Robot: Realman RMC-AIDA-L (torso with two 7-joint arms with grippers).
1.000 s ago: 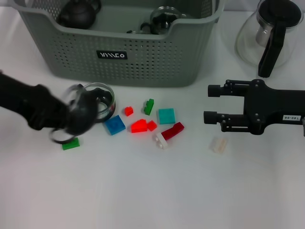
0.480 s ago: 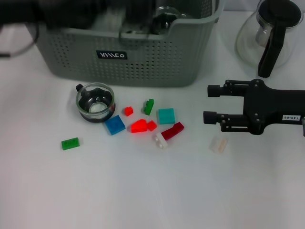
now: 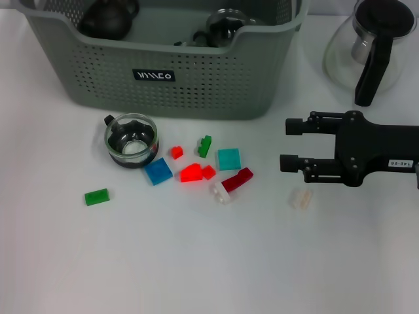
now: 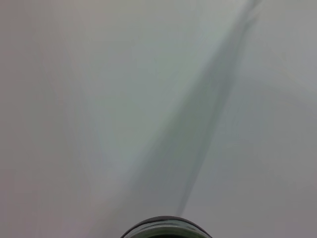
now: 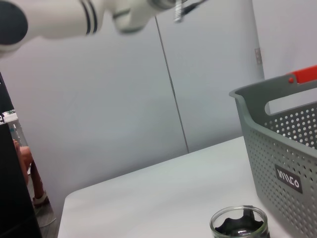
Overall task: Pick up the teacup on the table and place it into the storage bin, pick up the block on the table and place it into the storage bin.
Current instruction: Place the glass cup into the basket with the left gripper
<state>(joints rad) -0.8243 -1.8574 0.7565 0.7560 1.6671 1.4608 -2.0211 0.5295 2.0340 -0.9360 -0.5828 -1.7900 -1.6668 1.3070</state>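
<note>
Teacup [image 3: 131, 140] upright on tabletop [image 3: 196, 261], near storage bin [image 3: 196, 78]. Right gripper [image 3: 288, 142] parted, empty, hovering beside blocks [image 3: 196, 171]. Left gripper unseen.

A robot test lab or studio: a plain white table [image 3: 196, 261] stands before bare grey-white wall panels [image 5: 124, 99], with toy blocks [image 3: 196, 171], a grey-green storage bin [image 3: 196, 78] and a glass carafe [image 3: 370, 49] laid out as props.

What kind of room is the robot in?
Probably a robot test lab, not a home. A plain white table holds a grey-green storage bin, a glass teacup and scattered toy blocks, with bare pale walls behind.
</note>
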